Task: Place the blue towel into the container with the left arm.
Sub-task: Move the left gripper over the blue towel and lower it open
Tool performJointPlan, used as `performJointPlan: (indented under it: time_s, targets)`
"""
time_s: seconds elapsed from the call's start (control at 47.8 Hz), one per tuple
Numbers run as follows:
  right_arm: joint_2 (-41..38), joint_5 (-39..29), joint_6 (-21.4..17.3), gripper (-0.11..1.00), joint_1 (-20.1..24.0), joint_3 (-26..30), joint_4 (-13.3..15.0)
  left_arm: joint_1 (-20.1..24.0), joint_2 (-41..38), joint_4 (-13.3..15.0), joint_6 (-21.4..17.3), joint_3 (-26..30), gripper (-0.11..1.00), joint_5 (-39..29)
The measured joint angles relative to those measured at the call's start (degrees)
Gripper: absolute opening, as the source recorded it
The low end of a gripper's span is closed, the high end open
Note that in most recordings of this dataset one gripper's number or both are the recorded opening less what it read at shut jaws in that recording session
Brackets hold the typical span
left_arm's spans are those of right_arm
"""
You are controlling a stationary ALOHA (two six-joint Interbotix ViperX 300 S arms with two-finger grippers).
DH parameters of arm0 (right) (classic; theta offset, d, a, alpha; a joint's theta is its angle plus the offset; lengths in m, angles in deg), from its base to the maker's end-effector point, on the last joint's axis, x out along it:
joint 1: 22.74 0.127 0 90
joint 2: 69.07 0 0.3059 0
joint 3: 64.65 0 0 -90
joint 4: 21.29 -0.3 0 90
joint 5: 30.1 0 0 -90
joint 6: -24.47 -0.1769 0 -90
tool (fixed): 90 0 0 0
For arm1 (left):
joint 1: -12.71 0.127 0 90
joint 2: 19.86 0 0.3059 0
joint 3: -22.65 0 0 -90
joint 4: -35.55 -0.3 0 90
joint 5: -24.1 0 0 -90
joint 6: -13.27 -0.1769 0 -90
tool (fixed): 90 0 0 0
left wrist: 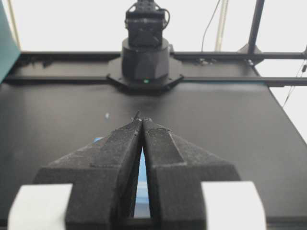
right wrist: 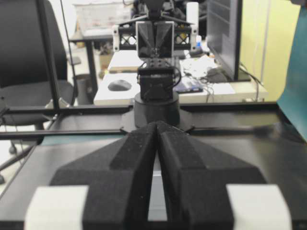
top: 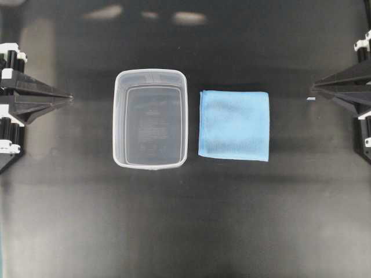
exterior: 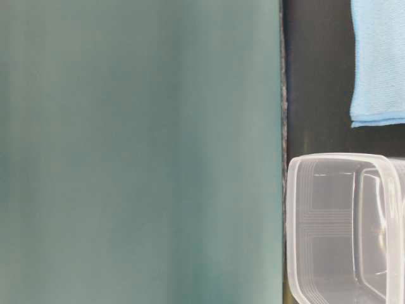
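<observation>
The blue towel (top: 234, 125) lies flat and folded on the black table, just right of the clear container (top: 151, 118), which stands empty. The table-level view shows the towel's corner (exterior: 380, 63) and the container's rim (exterior: 329, 161). My left gripper (top: 69, 98) rests at the far left edge, shut and empty, well away from the container. Through the slit between its fingers (left wrist: 158, 143) in the left wrist view a sliver of blue towel (left wrist: 142, 177) shows. My right gripper (top: 313, 88) sits at the far right edge, shut and empty, fingertips touching (right wrist: 157, 125).
A small pale speck (top: 311, 99) lies on the table near the right gripper. A teal wall (exterior: 139, 152) fills most of the table-level view. The opposite arm's base (left wrist: 145, 62) stands across the table.
</observation>
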Motion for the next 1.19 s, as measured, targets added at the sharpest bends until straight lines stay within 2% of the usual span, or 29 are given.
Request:
performJointPlan:
  time_s: [0.063,0.126,0.293,0.461,0.649,0.691,0.775,0.88,0.963,1.005,1.131,1.194]
  targets:
    - [0.0,0.0,0.1,0.03,0.0,0.1,0.0,0.0,-0.2,-0.5,0.8,0.5,0.02,-1.0]
    - [0.2,0.1,0.0,0.00,-0.1,0.1,-0.1,0.0,-1.2,-1.7,1.9,3.5,0.00,-5.2]
    - [1.3,0.0,0.4,0.00,0.0,0.1,-0.1,0.3,-5.6,-2.0,2.2,10.8,0.00,-16.0]
    - [2.4,-0.4,0.2,0.00,0.0,0.0,-0.1,0.3,-12.9,-2.1,1.4,19.4,0.00,-27.0]
    - [2.6,-2.2,0.1,0.02,-0.1,-0.1,-0.1,0.4,-23.1,-2.1,1.1,29.1,0.00,-34.7]
    - [2.6,-2.6,0.1,0.06,-0.1,0.0,-0.2,0.4,-25.0,-2.1,1.1,31.2,0.00,-36.1]
    - [2.7,-3.0,0.0,0.22,-0.1,-0.1,-0.2,0.5,-30.1,-2.1,1.1,35.7,0.01,-39.3]
    - [3.1,-3.1,-0.4,0.51,-0.1,-0.1,-0.2,0.7,-35.7,-2.1,1.0,40.6,0.02,-42.8]
    - [3.7,-3.1,-1.0,0.72,-0.1,-0.1,-0.2,1.2,-39.7,-2.2,0.7,44.4,0.15,-45.7]
    - [3.9,-3.1,-1.1,0.78,-0.1,-0.1,-0.2,1.5,-41.5,-2.2,0.4,46.1,0.25,-46.8]
    - [5.1,-3.1,-1.3,0.79,-0.1,-0.1,-0.2,2.5,-47.5,-2.2,-0.7,51.8,0.64,-49.9]
    - [5.8,-3.1,-1.3,0.78,-0.1,-0.1,-0.2,2.7,-50.6,-2.2,-1.1,54.3,0.79,-50.5]
